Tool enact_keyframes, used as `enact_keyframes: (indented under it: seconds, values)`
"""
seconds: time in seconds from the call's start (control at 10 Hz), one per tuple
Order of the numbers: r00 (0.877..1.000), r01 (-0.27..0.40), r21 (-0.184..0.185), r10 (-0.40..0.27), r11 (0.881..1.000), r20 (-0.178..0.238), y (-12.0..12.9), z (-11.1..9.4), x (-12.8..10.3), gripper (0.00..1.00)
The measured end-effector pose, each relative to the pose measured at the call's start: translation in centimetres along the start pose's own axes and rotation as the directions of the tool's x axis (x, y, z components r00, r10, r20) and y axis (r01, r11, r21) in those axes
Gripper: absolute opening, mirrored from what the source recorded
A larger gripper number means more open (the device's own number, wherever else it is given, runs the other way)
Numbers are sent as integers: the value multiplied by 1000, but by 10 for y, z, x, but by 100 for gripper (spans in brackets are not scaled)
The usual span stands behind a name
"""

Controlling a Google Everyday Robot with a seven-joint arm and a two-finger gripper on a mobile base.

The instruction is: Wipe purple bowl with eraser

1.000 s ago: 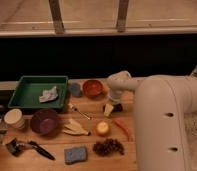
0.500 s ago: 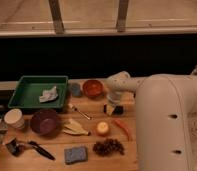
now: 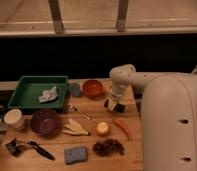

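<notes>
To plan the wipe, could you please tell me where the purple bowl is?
In the camera view, the purple bowl sits front-left, right of the cream cup and below the green tray; the gripper is well to its right.

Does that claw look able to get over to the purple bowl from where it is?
Probably yes. The claw, shut on the eraser mid-table, is apart from the purple bowl across the table; only a low spoon and the banana lie between, and the bowl's top is open.
</notes>
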Motion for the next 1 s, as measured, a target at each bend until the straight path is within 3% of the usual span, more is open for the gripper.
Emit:
enact_keyframes:
  seconds: [0.1, 0.3, 0.7, 1.0]
  values:
    - [1000, -28, -47, 29, 999, 13, -2, -14, -4, 0]
    - [998, -53, -101, 56, 993, 29, -3, -27, -9, 0]
    - [997, 17, -193, -3, 981, 73, 25, -56, -61, 0]
    - [997, 14, -194, 0, 981, 74, 24, -57, -59, 0]
